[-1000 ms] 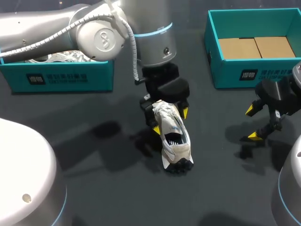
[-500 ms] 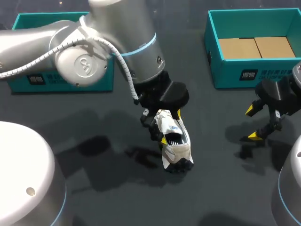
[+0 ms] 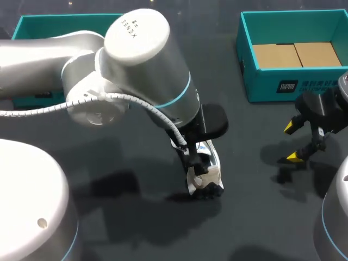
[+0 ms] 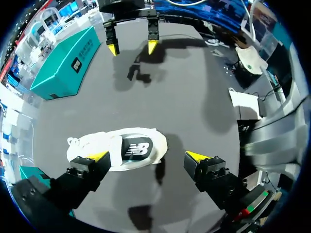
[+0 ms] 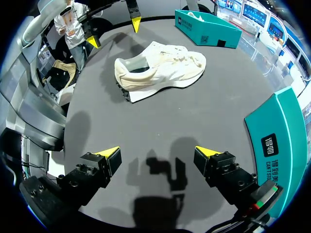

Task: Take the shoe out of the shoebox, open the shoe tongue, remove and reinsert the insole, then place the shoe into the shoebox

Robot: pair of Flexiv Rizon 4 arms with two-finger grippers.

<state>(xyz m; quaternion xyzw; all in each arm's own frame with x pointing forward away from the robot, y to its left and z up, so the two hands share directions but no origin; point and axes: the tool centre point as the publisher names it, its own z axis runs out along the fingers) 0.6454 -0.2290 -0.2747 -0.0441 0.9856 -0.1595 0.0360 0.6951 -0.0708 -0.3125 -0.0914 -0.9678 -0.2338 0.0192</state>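
Observation:
A white sneaker (image 3: pixel 205 175) stands on its sole on the dark table, mostly hidden under my left arm (image 3: pixel 141 87) in the head view. In the left wrist view the sneaker (image 4: pixel 121 148) lies between the spread fingers of my left gripper (image 4: pixel 147 156), close to one fingertip (image 4: pixel 98 156); the gripper is open and grips nothing. My right gripper (image 3: pixel 296 142) hangs open over bare table to the sneaker's right. The right wrist view shows the sneaker (image 5: pixel 160 70) well ahead of my right gripper (image 5: pixel 158 151).
A teal shoebox (image 3: pixel 261 81) with a cardboard floor stands open at the back right. A second teal box (image 3: pixel 54 22) sits at the back left, half hidden by my left arm. Bare table lies between the sneaker and my right gripper.
My left arm has swung forward and down over the sneaker, and its wrist now hides most of the shoe. The sneaker and my right arm have stayed in place.

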